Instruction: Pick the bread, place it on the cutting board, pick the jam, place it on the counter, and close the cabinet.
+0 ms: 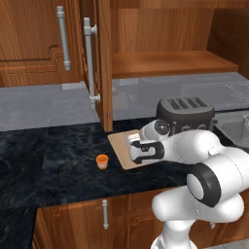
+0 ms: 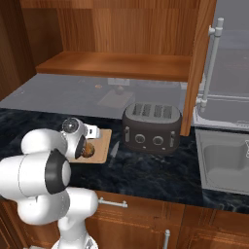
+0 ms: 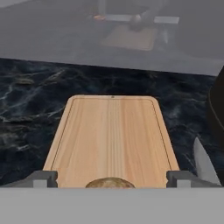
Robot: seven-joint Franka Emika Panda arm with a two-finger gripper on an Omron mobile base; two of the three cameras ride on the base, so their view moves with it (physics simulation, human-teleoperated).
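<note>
Bread (image 3: 110, 183), nearest the hand camera: a mottled brown dome low between the two dark fingertips (image 3: 43, 178) of the tool (image 3: 110, 180). Tips stand wide apart, one at each long edge of the cutting board (image 3: 111, 135); neither touches the bread. Right base view shows the bread (image 2: 88, 151) resting on the near end of the board (image 2: 99, 144), with the tool (image 2: 85, 147) just over it.

Cutting board: light wood, rounded corners, shallow groove round its rim, lying flat on the dark marbled counter (image 1: 58, 160). It sits near the counter's back edge, in front of the open cabinet (image 1: 160, 46), with the black four-slot toaster (image 2: 151, 127) just beside it towards the sink (image 2: 226, 163). A knife blade (image 3: 203, 162) lies on the counter between board and toaster.

Jam (image 1: 101, 161): small orange jar, upright on the counter, apart from the board on the side away from the toaster, nearer the counter's front edge.

Cabinet: door (image 1: 103, 63) swung out edge-on, long grey bar handle (image 1: 89, 65) on it; the shelf inside is a bare wooden board. The neighbouring door with its own bar handle is flush.

No brand, label or writing readable on the toaster, jar or board; toaster front shows round knobs, markings too small to read.
</note>
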